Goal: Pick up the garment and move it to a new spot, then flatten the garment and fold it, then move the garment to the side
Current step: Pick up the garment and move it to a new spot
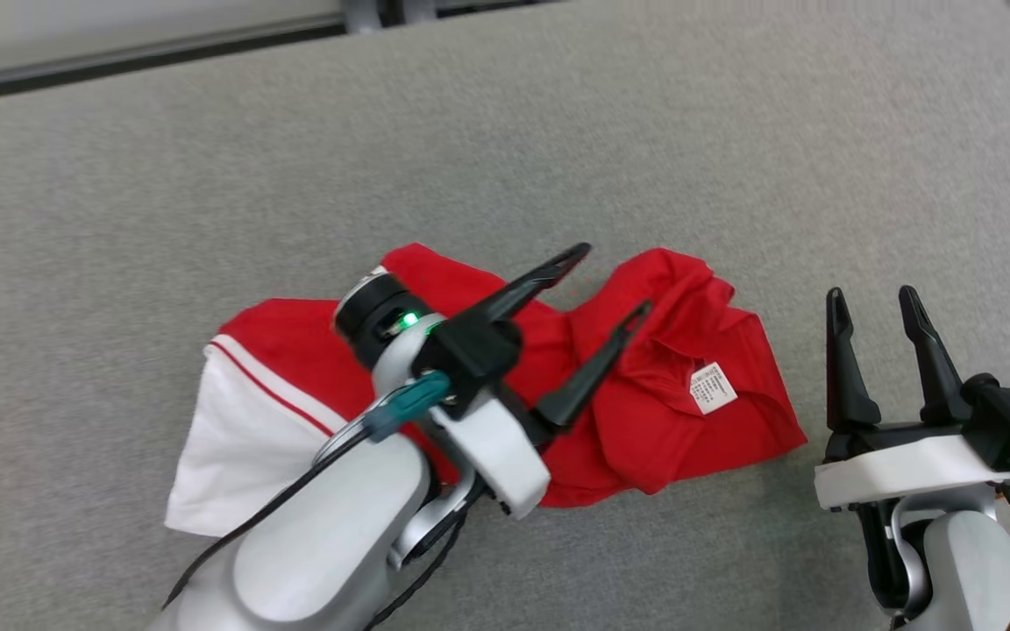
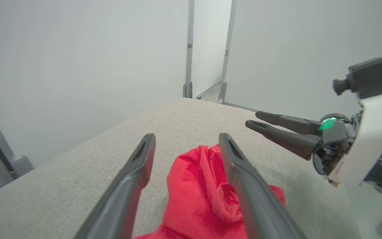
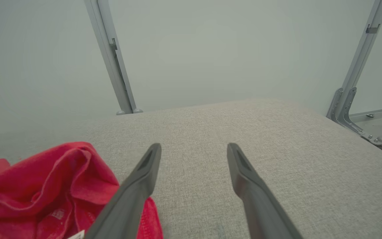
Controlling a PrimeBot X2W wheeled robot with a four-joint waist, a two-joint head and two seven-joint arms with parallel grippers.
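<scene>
Red cloth makes up most of the shirt (image 1: 672, 350), which lies crumpled on the grey woven tabletop (image 1: 558, 131), in the lower middle of the head view. At its left end a white panel (image 1: 233, 438) spreads flat, edged by a thin red stripe.

Over the middle of the shirt hangs the left claw (image 1: 615, 280), released: its two dark fingers stand wide apart, pointing up and to the right, with nothing between them. From the left wrist the same claw (image 2: 186, 139) straddles a raised red fold (image 2: 197, 186) without pinching it.

Further right, a small white tag (image 1: 713, 388) sits on the upturned collar area. It carries rows of fine dark print, too small to read.

Just beside the shirt's right edge the right claw (image 1: 871, 298) rests low over bare tabletop, fingers spread and empty, not touching the cloth. Its own camera shows the spread fingers (image 3: 138, 186) with the red heap (image 3: 45, 179) at their left.
</scene>
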